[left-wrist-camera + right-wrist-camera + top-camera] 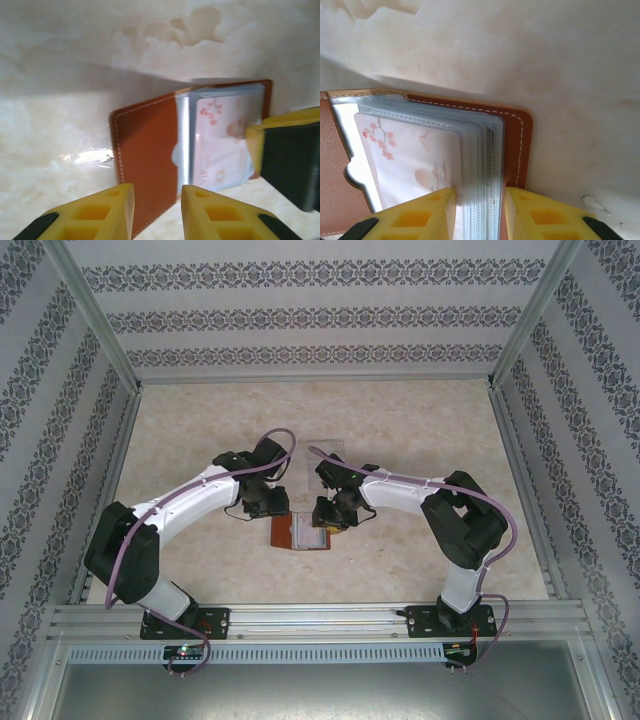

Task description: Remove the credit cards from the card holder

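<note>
**While the card holder lies open, both hands attend it**

Right hand [481, 196] straddles the clear sleeve stack [482, 150]; whether it is clamped cannot be told. Left hand [157, 192] is released, its fingers narrowly parted above the brown cover [145, 155]. The card holder [300, 532] lies on the desk [400, 420], with a pale blossom-printed credit card [410, 155] in its top sleeve.

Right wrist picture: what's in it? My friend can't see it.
An open brown wallet lies on a pale marbled table, its clear sleeves fanned out and a pale card with pink blossoms in the front one. At the bottom edge, the yellow right gripper straddles the sleeves.
</note>
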